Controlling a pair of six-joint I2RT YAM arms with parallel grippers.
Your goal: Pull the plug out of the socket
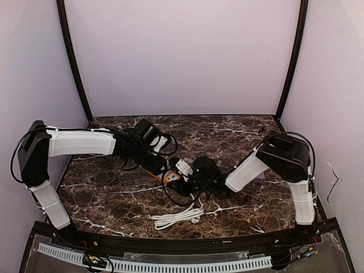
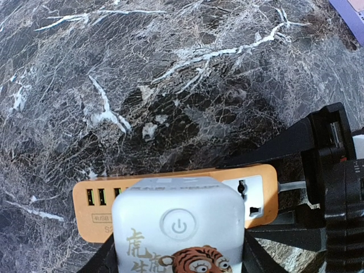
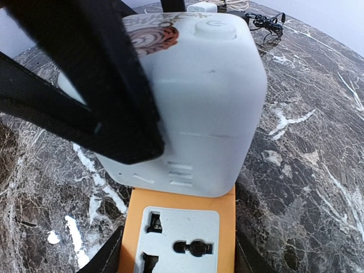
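A white cube plug with a power button and a tiger picture sits on an orange socket strip, with no gap showing between them. My left gripper is shut on the plug's sides; its black fingers cross the plug in the right wrist view. My right gripper is shut on the strip just beyond an empty outlet. In the top view the plug, strip, left gripper and right gripper meet at mid-table.
The strip's white cable lies coiled near the front edge. A purple object lies under the right arm and shows in the left wrist view. A black cable lies at the far side of the marble table.
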